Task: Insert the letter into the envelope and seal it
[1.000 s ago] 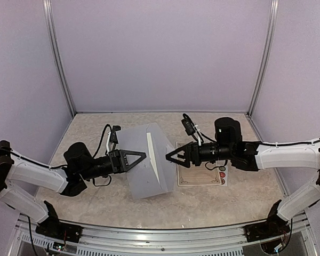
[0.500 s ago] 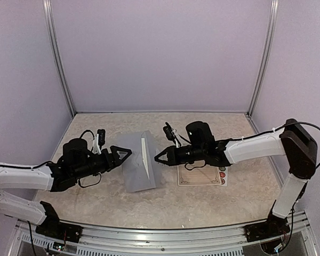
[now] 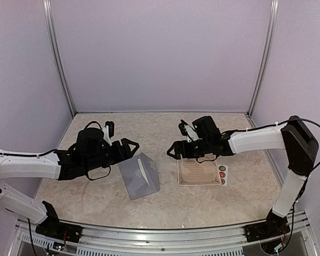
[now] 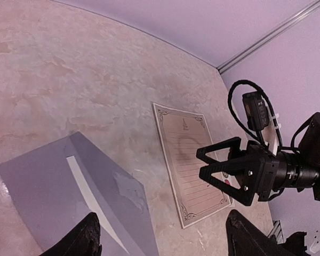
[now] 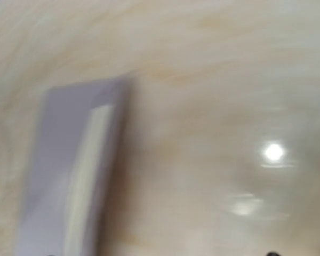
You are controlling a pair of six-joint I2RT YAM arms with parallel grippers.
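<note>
Now envelope (image 3: 140, 176) lies on table (image 3: 96, 202) between arms, no longer held up in air. Left gripper (image 3: 132, 148) and right gripper (image 3: 172, 151) both spread wide, empty, just clear of it. Letter (image 3: 198, 172) just right of envelope, not yet inserted; picking it up likely next.

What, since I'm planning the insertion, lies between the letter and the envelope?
Nothing visible: only bare tabletop separates the letter from the envelope. The right tool hangs open near the letter's edge facing the envelope, and the left tool hangs open by the envelope's far edge.
</note>
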